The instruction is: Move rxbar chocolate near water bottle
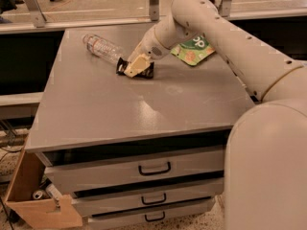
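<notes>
The rxbar chocolate (144, 72) is a small black shiny bar lying on the grey cabinet top (120, 109), just right of the bottle's lower end. My gripper (135, 66) sits over the bar's middle, its cream fingers (139, 63) shut on it. The water bottle (102, 47) is a clear crinkled plastic bottle lying on its side at the back left of the top, its near end almost touching the bar and my gripper.
A green snack pouch (193, 50) lies at the back right, partly behind my arm (230, 47). The cabinet has several drawers (153, 169) below. A cardboard box (33, 195) stands on the floor at the left. A railing runs behind the cabinet.
</notes>
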You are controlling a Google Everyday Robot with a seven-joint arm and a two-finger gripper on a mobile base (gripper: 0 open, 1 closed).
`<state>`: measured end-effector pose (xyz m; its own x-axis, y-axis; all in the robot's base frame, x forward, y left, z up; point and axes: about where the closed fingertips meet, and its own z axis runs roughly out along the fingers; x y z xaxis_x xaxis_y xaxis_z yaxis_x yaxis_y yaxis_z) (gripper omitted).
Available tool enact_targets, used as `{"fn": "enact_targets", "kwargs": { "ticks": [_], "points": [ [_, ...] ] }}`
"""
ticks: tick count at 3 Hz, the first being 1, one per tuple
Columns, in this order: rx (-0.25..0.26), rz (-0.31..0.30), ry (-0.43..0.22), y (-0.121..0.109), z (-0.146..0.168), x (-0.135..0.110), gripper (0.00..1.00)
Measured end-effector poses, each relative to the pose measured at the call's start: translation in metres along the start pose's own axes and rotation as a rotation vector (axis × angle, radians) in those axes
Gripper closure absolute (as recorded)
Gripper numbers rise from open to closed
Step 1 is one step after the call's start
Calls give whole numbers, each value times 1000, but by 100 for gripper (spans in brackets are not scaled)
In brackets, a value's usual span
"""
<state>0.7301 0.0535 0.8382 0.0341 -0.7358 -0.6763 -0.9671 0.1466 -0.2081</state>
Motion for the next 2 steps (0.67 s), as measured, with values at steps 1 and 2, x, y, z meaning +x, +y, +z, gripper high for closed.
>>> {"fn": "enact_targets", "kwargs": {
  "ticks": [1,2],
  "points": [
    [1,1,2,-3,-2,-2,87],
    [1,1,2,-3,-2,-2,64]
  ]
}}
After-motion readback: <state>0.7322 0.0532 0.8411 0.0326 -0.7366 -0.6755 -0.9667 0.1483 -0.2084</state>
